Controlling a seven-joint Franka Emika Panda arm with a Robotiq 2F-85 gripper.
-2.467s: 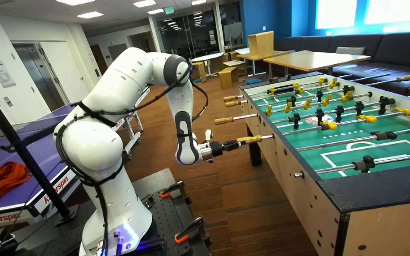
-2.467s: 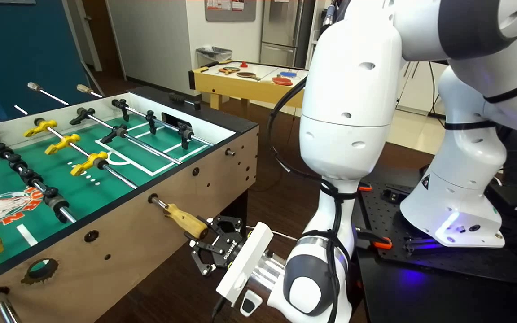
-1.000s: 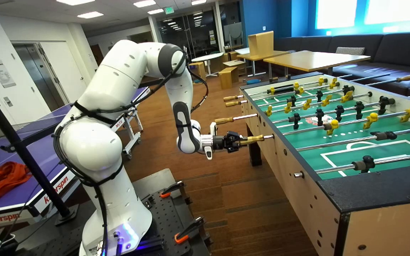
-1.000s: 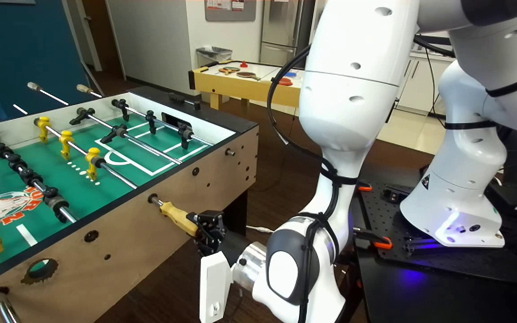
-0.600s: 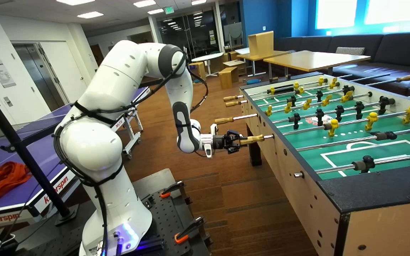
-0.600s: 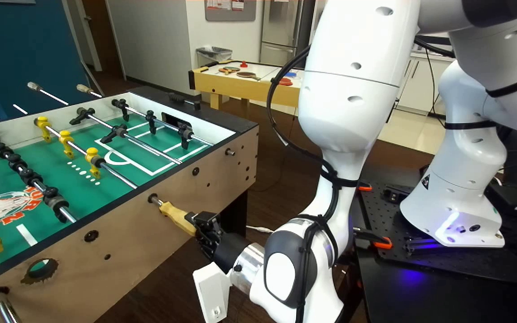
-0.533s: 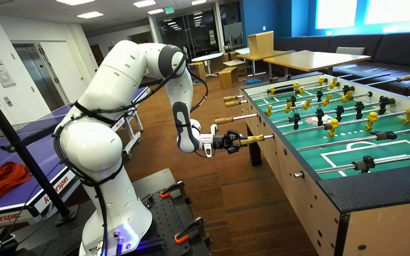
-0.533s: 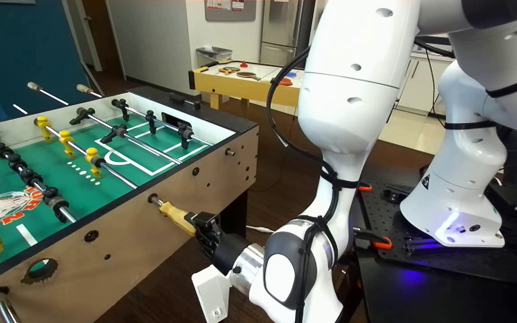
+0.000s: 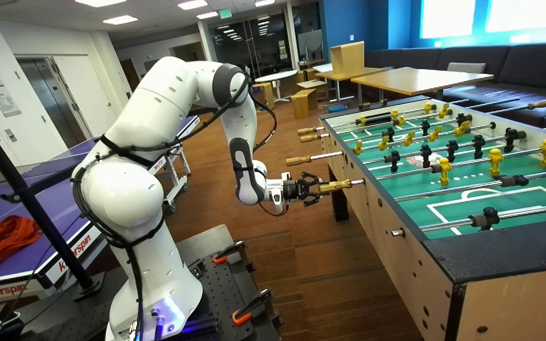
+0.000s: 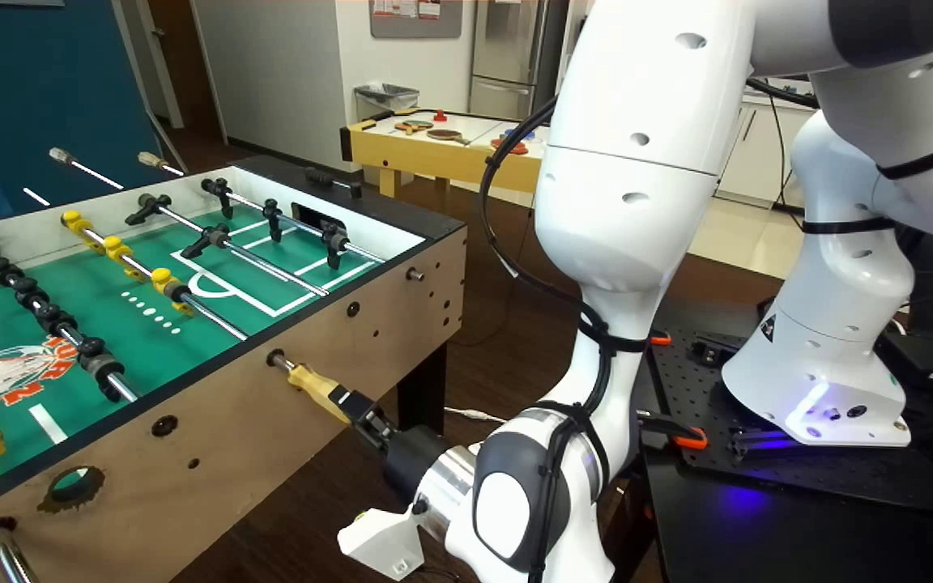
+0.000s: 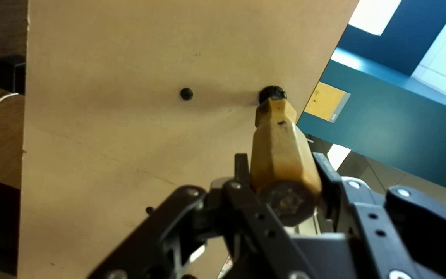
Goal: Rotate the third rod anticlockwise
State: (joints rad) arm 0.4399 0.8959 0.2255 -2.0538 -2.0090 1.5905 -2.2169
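at the left in an exterior view stands the robot's arm (image 9: 152, 116), stretched toward the right. the gripper (image 9: 321, 186) there is clamped on the outer end of a wooden handle (image 9: 337, 185); in the wrist view, pads (image 11: 242, 168) press both its sides, so the grasp looks done. the wooden handle juts from the side of the foosball table (image 9: 379, 227). across the table runs what seems to be the third rod (image 9: 469, 162), counted from the near end. on it, the yellow figures (image 9: 495, 162) are right way up, leaning somewhat. how much turn is made, and which way, this moment alone cannot tell; it is probably finished. what is left, by judgement, is letting go and backing off.
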